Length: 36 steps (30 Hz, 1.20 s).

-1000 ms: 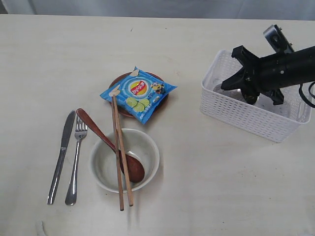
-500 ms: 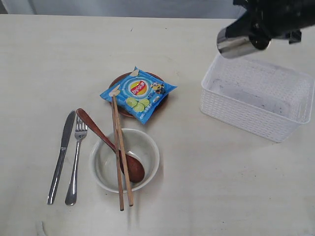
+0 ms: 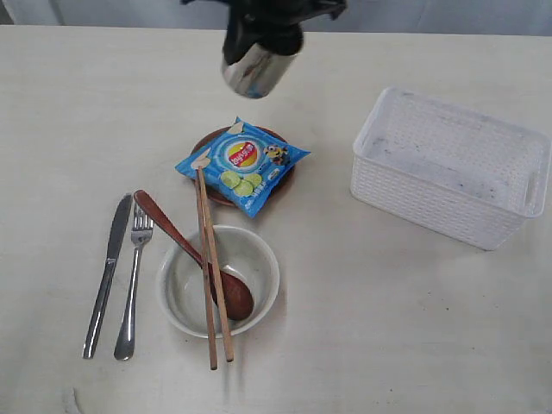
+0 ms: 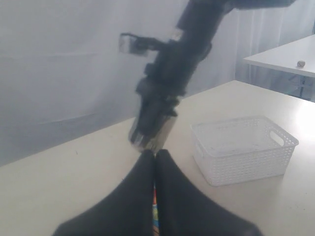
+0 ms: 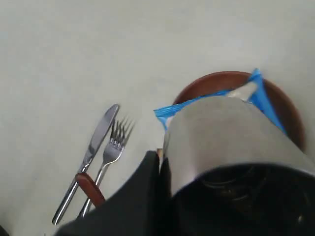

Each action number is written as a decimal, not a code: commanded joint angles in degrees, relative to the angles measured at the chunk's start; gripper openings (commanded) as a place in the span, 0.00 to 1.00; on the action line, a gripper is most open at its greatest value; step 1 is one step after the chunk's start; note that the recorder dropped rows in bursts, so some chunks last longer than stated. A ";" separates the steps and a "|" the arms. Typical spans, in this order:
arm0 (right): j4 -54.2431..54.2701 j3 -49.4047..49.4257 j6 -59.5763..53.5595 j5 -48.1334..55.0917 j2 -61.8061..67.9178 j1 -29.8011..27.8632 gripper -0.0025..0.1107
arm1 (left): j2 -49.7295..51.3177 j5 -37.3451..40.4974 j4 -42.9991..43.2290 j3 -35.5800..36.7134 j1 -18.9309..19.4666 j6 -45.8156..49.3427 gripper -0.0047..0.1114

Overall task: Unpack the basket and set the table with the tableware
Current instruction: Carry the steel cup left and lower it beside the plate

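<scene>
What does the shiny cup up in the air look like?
The steel cup is small, round and shiny, with smooth, mirror-like sides. The right claw grips it by its top end, so its base points down, slightly tilted. It hangs above the table, near the brown plate and the blue snack bag, touching only the claw.

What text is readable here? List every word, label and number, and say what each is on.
Blue snack bag: a red-and-yellow logo with white lettering, too small and blurred to read.
Steel cup: no lettering visible.
Nothing else in view carries any lettering.
</scene>
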 commanded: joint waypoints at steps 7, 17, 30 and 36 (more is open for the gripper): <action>-6.98 -25.30 4.61 3.08 19.12 11.31 0.02 | -0.18 -0.01 -0.27 0.21 0.25 -0.27 0.04; -8.76 -36.79 8.23 4.48 30.89 14.12 0.02 | -0.18 0.00 -0.27 0.21 0.25 -0.39 0.04; -12.10 -39.79 8.73 5.04 34.57 14.12 0.02 | -0.18 0.00 -0.27 0.21 0.25 -0.89 0.04; -11.98 -39.79 8.73 5.27 35.38 14.12 0.02 | -0.18 0.00 -0.27 0.21 0.25 -1.05 0.04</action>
